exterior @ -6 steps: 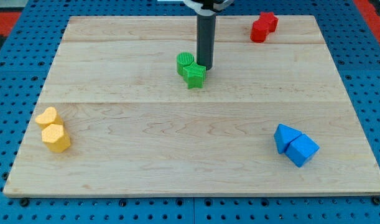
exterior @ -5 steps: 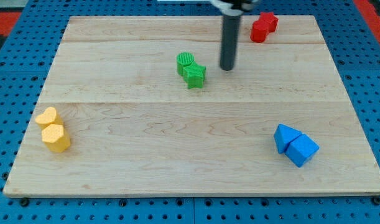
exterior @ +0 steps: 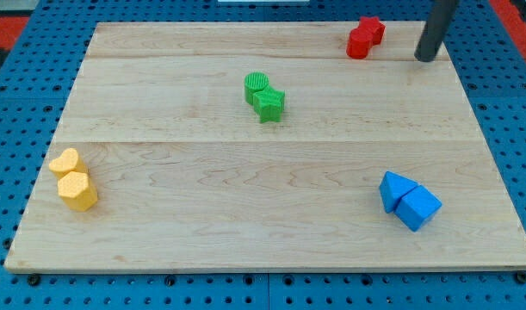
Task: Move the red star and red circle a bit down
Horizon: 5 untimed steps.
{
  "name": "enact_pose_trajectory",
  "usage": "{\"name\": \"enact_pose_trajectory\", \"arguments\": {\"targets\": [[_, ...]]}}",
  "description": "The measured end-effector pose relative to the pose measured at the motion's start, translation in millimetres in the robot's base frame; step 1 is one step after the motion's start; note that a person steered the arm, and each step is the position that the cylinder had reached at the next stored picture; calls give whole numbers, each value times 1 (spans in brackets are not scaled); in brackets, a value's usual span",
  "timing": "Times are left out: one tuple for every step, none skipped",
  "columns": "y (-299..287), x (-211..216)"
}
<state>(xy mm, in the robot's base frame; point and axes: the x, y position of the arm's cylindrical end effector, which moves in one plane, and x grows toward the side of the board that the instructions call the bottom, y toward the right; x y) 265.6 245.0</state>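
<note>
The red star (exterior: 372, 29) and the red circle (exterior: 359, 44) sit touching each other near the board's top right edge, the star up and right of the circle. My tip (exterior: 427, 58) stands to the right of both red blocks, a short gap away, near the board's right edge. The dark rod rises from it out of the view's top.
A green circle (exterior: 256, 85) and green star (exterior: 269, 104) touch near the board's upper middle. A yellow heart (exterior: 65, 162) and yellow hexagon (exterior: 77, 190) sit at the left. Two blue blocks, a triangle (exterior: 395, 189) and a cube (exterior: 417, 207), sit at the lower right.
My tip has moved from beside the green blocks to the right and up, past the red blocks, to their right side. No block has moved.
</note>
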Motion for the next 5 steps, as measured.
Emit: {"name": "enact_pose_trajectory", "arguments": {"targets": [[-5, -7], [-12, -30], [-14, -74], [-56, -63], [-151, -20]]}}
